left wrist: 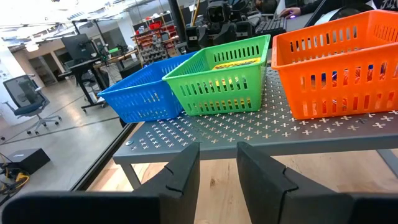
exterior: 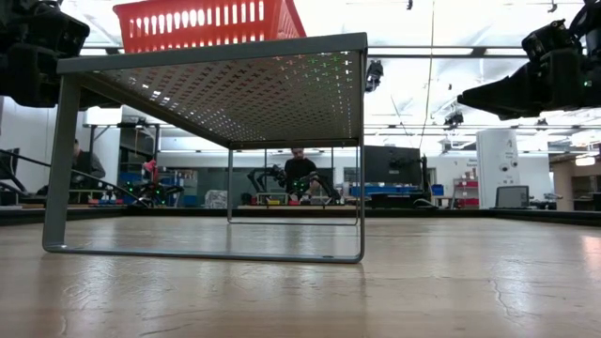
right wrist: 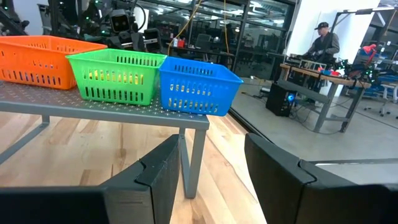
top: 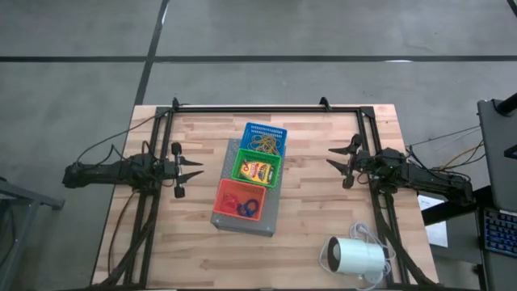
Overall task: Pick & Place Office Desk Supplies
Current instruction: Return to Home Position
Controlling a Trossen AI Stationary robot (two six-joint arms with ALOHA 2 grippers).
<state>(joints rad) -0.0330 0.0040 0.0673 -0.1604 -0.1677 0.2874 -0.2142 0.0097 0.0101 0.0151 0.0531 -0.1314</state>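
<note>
A grey perforated shelf (top: 242,220) stands mid-table and carries three baskets in a row. The blue basket (top: 265,139) at the far end holds tan rubber bands (top: 263,145). In the middle, the green basket (top: 258,168) holds a yellow crayon box (top: 258,170). Red and blue rubber rings (top: 242,203) lie in the orange basket (top: 239,200) at the near end. My left gripper (top: 196,170) hovers open left of the shelf, pointing at it. My right gripper (top: 331,157) hovers open right of the shelf. Neither has anything between its fingers.
A white cylinder with a cord (top: 355,257) lies on its side at the near right of the wooden table (top: 323,210). A black frame (top: 250,107) runs along the table's far edge. Bare wood lies between each gripper and the shelf.
</note>
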